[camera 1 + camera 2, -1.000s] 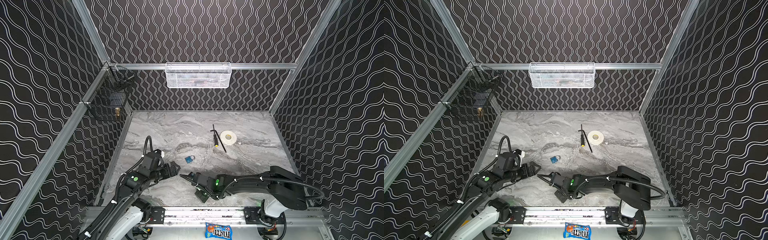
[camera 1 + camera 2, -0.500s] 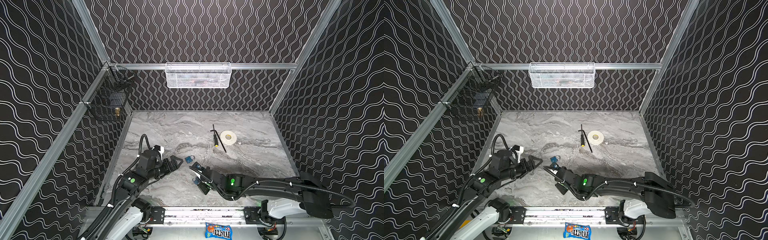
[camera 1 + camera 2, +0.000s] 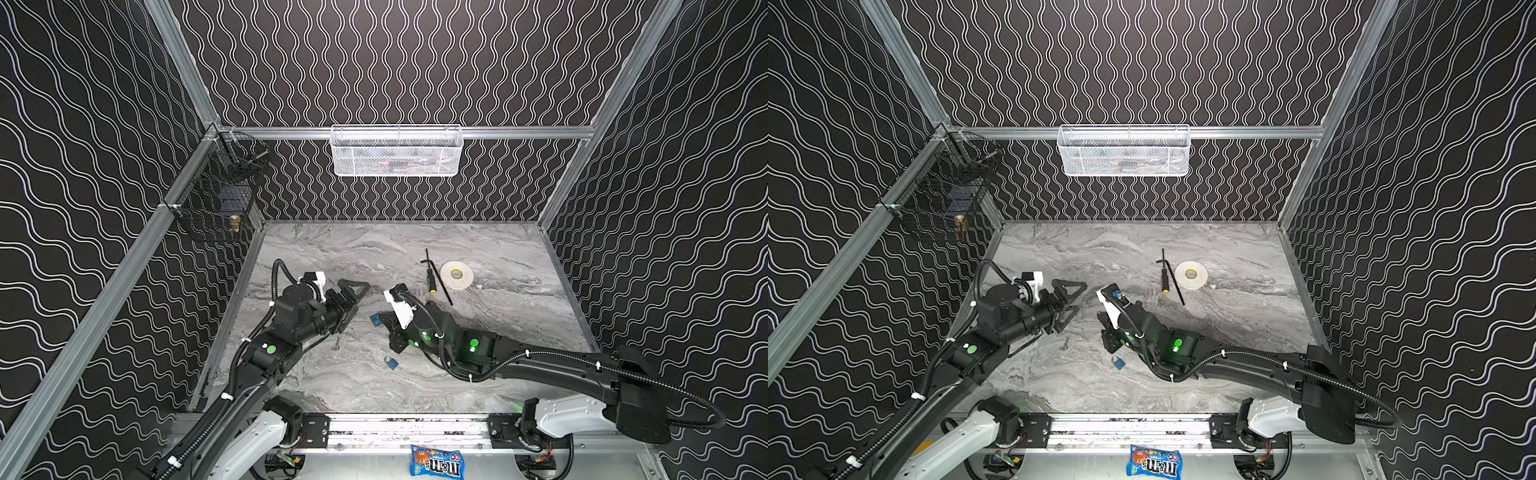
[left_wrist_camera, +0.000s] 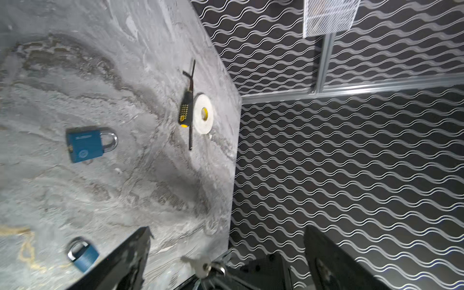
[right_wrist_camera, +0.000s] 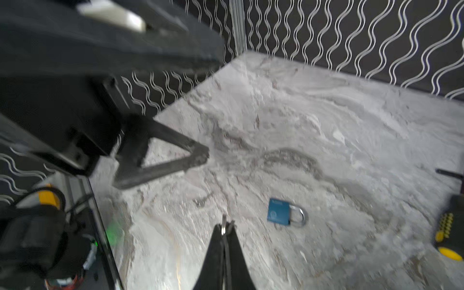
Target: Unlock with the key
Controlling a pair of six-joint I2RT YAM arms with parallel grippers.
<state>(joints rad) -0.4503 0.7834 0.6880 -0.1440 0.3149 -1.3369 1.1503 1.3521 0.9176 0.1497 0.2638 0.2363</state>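
Two blue padlocks lie on the marble table. One [image 3: 376, 320] [image 4: 85, 144] [image 5: 286, 213] lies just beside my right wrist. The other [image 3: 391, 364] [image 3: 1118, 363] [image 4: 82, 253] lies nearer the front. My right gripper [image 5: 224, 226] is shut on a key ring that sticks out at its tips. In the left wrist view the silver key [image 4: 198, 265] hangs off that ring, above the table. My left gripper [image 3: 360, 297] [image 3: 1080, 297] [image 4: 227, 227] stands open and empty, left of the right gripper, rolled so that one finger is above the other.
A black-and-yellow screwdriver [image 3: 431, 280], a thin black rod [image 3: 442, 286] and a white tape roll [image 3: 456, 275] lie further back on the right. A small silvery key-like piece [image 3: 336, 343] lies on the table between the arms. A white basket [image 3: 397, 151] hangs on the back wall, a black one [image 3: 216, 208] at the left.
Both grippers have moved away from the front edge toward the table's middle. The right arm has stretched out, uncovering the front padlock. The left stayed open, the right stayed shut.
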